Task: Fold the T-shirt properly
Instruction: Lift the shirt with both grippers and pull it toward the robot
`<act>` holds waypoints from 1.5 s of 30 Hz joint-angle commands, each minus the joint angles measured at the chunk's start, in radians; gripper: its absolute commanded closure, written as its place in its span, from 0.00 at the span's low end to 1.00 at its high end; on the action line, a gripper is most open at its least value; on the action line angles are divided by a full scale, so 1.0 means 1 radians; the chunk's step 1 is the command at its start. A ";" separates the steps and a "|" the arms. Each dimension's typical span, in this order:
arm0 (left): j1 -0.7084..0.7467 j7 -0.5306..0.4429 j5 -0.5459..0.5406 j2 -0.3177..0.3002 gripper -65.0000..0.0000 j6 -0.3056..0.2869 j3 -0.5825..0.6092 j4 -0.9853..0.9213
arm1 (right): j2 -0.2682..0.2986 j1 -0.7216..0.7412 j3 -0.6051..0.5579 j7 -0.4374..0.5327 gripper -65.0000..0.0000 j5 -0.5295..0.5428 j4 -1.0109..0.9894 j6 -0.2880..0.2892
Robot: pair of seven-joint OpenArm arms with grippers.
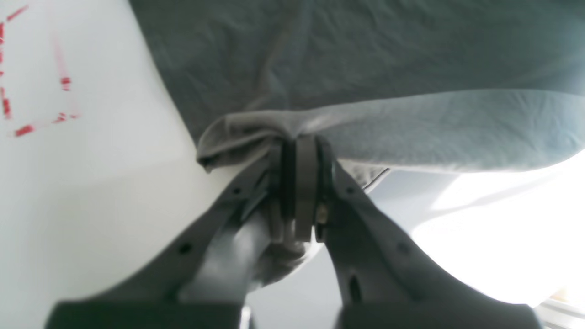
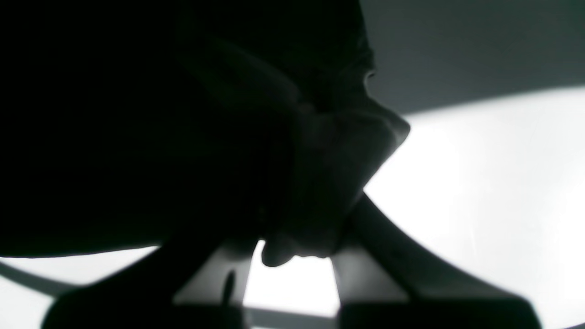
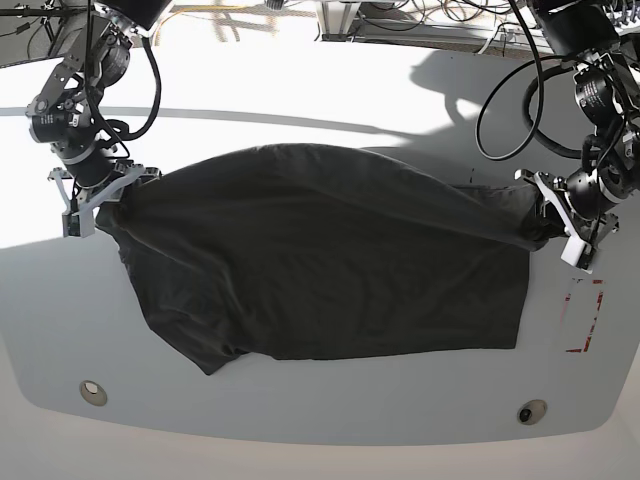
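The T-shirt (image 3: 330, 270) spreads across the middle of the tabletop (image 3: 300, 415), held up at both side edges, so it blocks any path straight between the two arms. The left gripper (image 1: 299, 151) has its jaws pinched on a bunched edge; the right gripper (image 3: 100, 195) clamps the opposite edge. A bare strip runs along the near edge, broken by two round insets (image 3: 92, 391). Red tape marks (image 3: 585, 315) lie flat near the left gripper.

Black jointed arms (image 3: 80, 95), looping black cables (image 3: 500, 100)
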 commanded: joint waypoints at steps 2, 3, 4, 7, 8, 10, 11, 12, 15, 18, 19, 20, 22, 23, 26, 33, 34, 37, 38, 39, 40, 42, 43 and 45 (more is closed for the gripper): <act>-0.078 -0.017 -0.006 -0.018 1.00 0.000 -0.012 0.015 | 0.056 0.058 0.008 0.039 0.97 0.010 0.024 0.002; -0.092 -0.017 -0.004 -0.019 1.00 -0.001 -0.012 0.013 | 0.064 0.068 0.008 0.039 0.97 0.010 0.025 0.002; -0.112 -0.017 0.001 -0.019 1.00 -0.006 -0.012 0.013 | 0.079 0.087 0.008 0.039 0.97 0.010 0.025 0.002; -0.150 -0.019 0.002 -0.019 1.00 -0.013 -0.010 0.012 | 0.105 0.120 0.008 0.039 0.97 0.010 0.022 0.002; -0.163 -0.019 0.004 -0.019 1.00 -0.015 -0.009 0.012 | 0.113 0.134 0.008 0.039 0.97 0.010 0.022 0.002; -0.189 -0.021 0.005 -0.019 1.00 -0.015 -0.009 0.010 | 0.127 0.160 0.006 0.039 0.97 0.010 0.022 0.002; -0.209 -0.021 0.016 -0.018 1.00 -0.017 -0.007 0.010 | 0.133 0.177 0.006 0.039 0.97 0.010 0.021 0.002; -0.221 -0.021 0.024 -0.018 1.00 -0.017 -0.006 0.009 | 0.139 0.188 0.006 0.039 0.97 0.010 0.019 0.002; -0.270 -0.022 0.051 -0.018 1.00 -0.017 0.022 0.000 | 0.160 0.226 -0.011 0.039 0.97 0.010 0.019 0.002; -0.310 -0.024 0.076 -0.016 1.00 -0.017 0.033 -0.007 | 0.189 0.262 -0.054 0.039 0.97 0.003 0.019 0.002; -0.328 -0.024 0.085 -0.011 1.00 -0.017 0.036 -0.007 | 0.203 0.275 -0.074 0.039 0.97 0.003 0.018 0.002; -0.344 -0.024 0.094 -0.002 1.00 -0.017 0.036 -0.007 | 0.211 0.288 -0.088 0.039 0.97 0.003 0.018 0.002; -0.377 -0.024 0.113 0.013 1.00 -0.017 0.036 -0.007 | 0.226 0.317 -0.114 0.040 0.97 0.002 0.016 0.002; -0.385 -0.024 0.117 0.016 1.00 -0.017 0.037 -0.007 | 0.231 0.326 -0.118 0.040 0.97 0.002 0.016 0.002; -0.430 -0.024 0.145 0.024 1.00 -0.017 0.037 -0.007 | 0.251 0.369 -0.154 0.040 0.97 0.002 -0.004 0.002; -0.529 -0.024 0.203 0.025 1.00 -0.017 0.039 -0.007 | 0.311 0.501 -0.235 0.040 0.97 0.002 -0.076 0.002; -0.538 -0.024 0.206 0.025 1.00 -0.017 0.039 -0.007 | 0.317 0.515 -0.241 0.040 0.97 0.002 -0.084 0.002; -0.594 -0.024 0.220 0.025 1.00 -0.018 0.039 -0.008 | 0.351 0.587 -0.281 0.040 0.97 0.002 -0.122 0.002; -0.608 -0.024 0.225 0.025 1.00 -0.018 0.039 -0.008 | 0.358 0.605 -0.292 0.040 0.97 0.002 -0.133 0.002; -0.621 -0.024 0.231 0.025 1.00 -0.018 0.039 -0.010 | 0.363 0.622 -0.302 0.040 0.97 0.002 -0.143 0.002; -0.649 -0.024 0.241 0.025 1.00 -0.018 0.039 -0.016 | 0.377 0.659 -0.322 0.040 0.97 0.003 -0.163 0.002; -0.687 -0.022 0.249 0.025 1.00 -0.018 0.040 -0.031 | 0.392 0.711 -0.347 0.040 0.97 0.003 -0.188 0.002; -0.713 -0.022 0.252 0.025 1.00 -0.018 0.040 -0.043 | 0.400 0.742 -0.368 0.040 0.97 0.003 -0.205 0.002; -0.759 -0.021 0.258 0.025 1.00 -0.015 0.040 -0.068 | 0.415 0.791 -0.405 0.040 0.97 0.003 -0.232 0.002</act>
